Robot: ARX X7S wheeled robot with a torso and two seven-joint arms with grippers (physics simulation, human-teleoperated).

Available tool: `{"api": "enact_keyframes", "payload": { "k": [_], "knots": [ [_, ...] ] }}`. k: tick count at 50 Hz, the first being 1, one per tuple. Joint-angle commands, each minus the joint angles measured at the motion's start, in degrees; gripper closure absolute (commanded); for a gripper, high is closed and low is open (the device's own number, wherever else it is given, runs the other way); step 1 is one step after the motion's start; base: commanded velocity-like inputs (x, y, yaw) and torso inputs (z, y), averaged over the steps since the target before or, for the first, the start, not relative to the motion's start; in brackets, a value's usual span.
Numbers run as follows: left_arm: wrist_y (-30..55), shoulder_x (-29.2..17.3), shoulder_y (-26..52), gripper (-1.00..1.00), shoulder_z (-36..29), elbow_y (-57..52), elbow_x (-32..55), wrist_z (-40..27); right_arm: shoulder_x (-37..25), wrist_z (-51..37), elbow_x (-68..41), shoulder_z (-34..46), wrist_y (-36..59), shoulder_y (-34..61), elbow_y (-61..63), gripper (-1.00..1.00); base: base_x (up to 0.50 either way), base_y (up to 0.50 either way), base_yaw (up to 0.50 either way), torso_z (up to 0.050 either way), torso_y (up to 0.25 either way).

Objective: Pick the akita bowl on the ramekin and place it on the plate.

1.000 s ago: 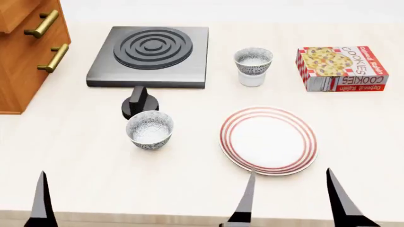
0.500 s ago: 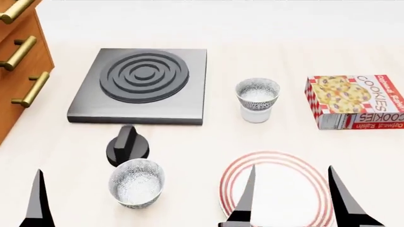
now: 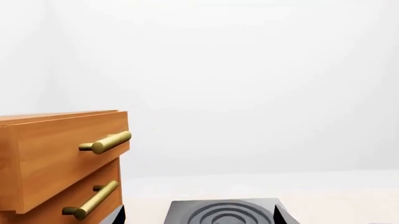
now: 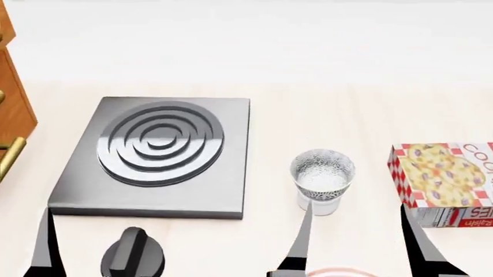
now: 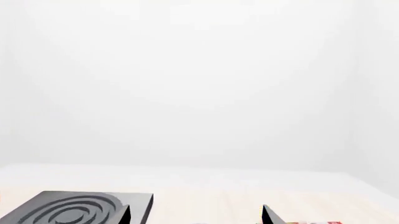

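Observation:
The akita bowl (image 4: 322, 171), grey-speckled with a pale inside, sits upright on the white ramekin (image 4: 318, 204) to the right of the stove. Only a thin red-ringed arc of the plate (image 4: 333, 272) shows at the bottom edge of the head view. My right gripper (image 4: 358, 248) is open near that edge, its left finger just in front of the ramekin and nothing between the fingers. My left gripper (image 3: 199, 215) is open too and holds nothing. Its one visible finger (image 4: 46, 248) rises at the lower left of the head view.
A dark stove plate (image 4: 158, 154) with raised rings lies left of the bowl, with a black knob (image 4: 133, 255) in front of it. A cookie box (image 4: 447, 183) lies at the right. A wooden drawer cabinet (image 4: 11, 118) with brass handles (image 3: 104, 143) stands at the far left.
The head view has swung up and forward, so everything slid down the picture. The plate is almost off the bottom edge and the nearer speckled bowl has left the view. Both grippers stay open.

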State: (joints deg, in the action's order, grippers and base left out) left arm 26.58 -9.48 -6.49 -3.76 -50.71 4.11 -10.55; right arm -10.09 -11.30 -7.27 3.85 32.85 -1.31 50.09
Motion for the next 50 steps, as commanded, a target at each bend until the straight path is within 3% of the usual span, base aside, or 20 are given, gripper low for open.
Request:
{"api": "enact_keyframes", "payload": {
  "k": [1, 3, 44, 50],
  "knots": [
    [0.30, -0.40, 0.13, -1.00, -0.40, 0.01, 0.41, -0.68, -0.16, -0.65, -0.68, -0.35, -1.26, -0.27, -0.09, -1.00, 0.50, 0.00, 0.00, 0.000, 0.000],
    [3.09, -0.86, 0.89, -1.00, -1.16, -0.32, -0.50, -1.10, -0.29, -0.63, -0.74, -0.24, -1.57, -0.52, -0.38, -1.00, 0.25, 0.00, 0.00, 0.000, 0.005],
    [-1.87, -1.95, -0.21, -1.00, -0.78, 0.11, 2.24, -2.37, -2.06, -2.42, -0.91, 1.31, -2.27, -0.72, -0.76, -1.00, 0.00, 0.00, 0.00, 0.049, 0.000],
    [-1.49, -2.04, -0.48, -1.00, 0.30, -0.11, 4.53, -2.12, -2.23, -2.65, -1.08, 1.49, -2.05, -0.55, -0.78, -1.00, 0.00, 0.00, 0.00, 0.000, -0.028]
  ]
}}
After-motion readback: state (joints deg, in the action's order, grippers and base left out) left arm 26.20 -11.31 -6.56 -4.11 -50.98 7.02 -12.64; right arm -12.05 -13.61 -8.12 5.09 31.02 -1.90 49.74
